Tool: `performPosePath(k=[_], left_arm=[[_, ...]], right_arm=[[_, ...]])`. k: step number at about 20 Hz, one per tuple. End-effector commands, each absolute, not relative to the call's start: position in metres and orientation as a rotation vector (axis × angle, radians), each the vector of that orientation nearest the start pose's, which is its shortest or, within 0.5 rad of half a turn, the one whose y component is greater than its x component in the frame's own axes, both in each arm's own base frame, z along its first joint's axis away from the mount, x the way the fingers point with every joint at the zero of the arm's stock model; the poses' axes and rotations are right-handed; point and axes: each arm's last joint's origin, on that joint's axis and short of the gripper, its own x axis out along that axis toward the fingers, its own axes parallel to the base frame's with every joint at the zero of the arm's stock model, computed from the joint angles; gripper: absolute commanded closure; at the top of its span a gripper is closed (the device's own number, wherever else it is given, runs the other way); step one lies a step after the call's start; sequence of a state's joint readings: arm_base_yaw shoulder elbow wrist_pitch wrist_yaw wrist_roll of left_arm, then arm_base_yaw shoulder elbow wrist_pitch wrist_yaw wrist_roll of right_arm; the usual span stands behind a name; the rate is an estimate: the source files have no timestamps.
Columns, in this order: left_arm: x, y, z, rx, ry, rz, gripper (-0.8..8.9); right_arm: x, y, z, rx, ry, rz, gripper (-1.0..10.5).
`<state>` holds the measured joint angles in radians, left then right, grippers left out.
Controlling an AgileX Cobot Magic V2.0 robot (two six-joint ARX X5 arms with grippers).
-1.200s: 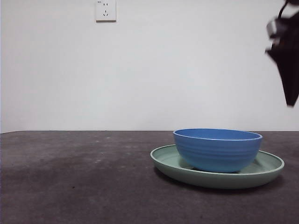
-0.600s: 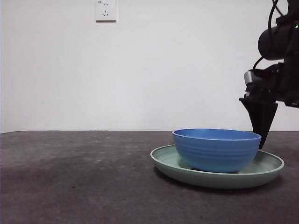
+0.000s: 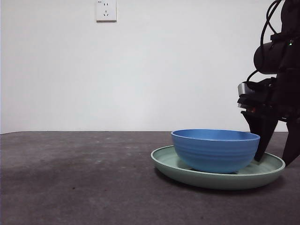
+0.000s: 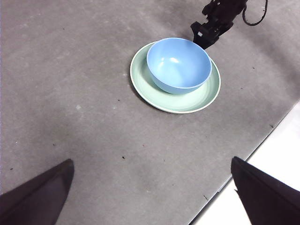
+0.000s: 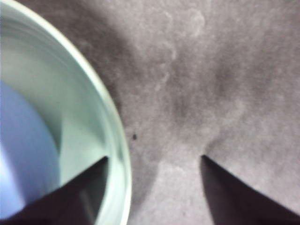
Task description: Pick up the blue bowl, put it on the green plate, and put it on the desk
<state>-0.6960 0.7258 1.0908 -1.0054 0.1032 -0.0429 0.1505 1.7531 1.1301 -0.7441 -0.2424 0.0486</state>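
The blue bowl [image 3: 215,150] sits inside the green plate [image 3: 220,181] on the desk [image 3: 70,187], right of centre. My right gripper [image 3: 273,160] hangs low at the plate's right side, open, with one jaw inside the rim close to the bowl and the other outside over the desk. The right wrist view shows the plate rim [image 5: 105,110] passing between the jaws of that gripper [image 5: 153,158], and the bowl [image 5: 18,154] blurred at the edge. My left gripper [image 4: 151,160] is open high above the desk, looking down on bowl [image 4: 178,64], plate [image 4: 187,104] and the right gripper [image 4: 206,37].
A white wall socket [image 3: 106,10] is on the back wall. The desk's edge [image 4: 262,140] runs diagonally in the left wrist view, with white floor beyond it.
The right arm came down from the top right corner to the plate's right rim. The bowl has shifted slightly to the left on the plate.
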Motion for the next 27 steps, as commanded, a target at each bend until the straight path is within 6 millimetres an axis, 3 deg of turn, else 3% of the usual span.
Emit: performPosePath(k=[1, 3, 7, 9, 16, 27], left_arm=[[0.081, -0.072, 0.368, 0.148, 0.631, -0.76, 1.58], [0.081, -0.072, 0.368, 0.147, 0.631, -0.76, 1.58], [0.081, -0.072, 0.368, 0.147, 0.63, -0.76, 1.58], [0.081, -0.072, 0.368, 0.147, 0.631, -0.76, 1.58], [0.081, -0.072, 0.368, 0.13, 0.638, -0.754, 1.58], [0.081, -0.072, 0.368, 0.13, 0.638, -0.754, 1.58]], right_arm=[[0.323, 0.059, 0.167, 0.118, 1.388, 0.347, 6.9], [0.325, 0.06, 0.164, 0.144, 1.39, 0.379, 7.1], [0.326, 0.061, 0.164, 0.144, 1.377, 0.402, 9.0], [0.326, 0.061, 0.164, 0.141, 1.375, 0.404, 9.3], [0.328, 0.058, 0.169, 0.154, 1.37, 0.39, 9.3], [0.339, 0.073, 0.205, 0.246, 1.356, 0.495, 9.3]])
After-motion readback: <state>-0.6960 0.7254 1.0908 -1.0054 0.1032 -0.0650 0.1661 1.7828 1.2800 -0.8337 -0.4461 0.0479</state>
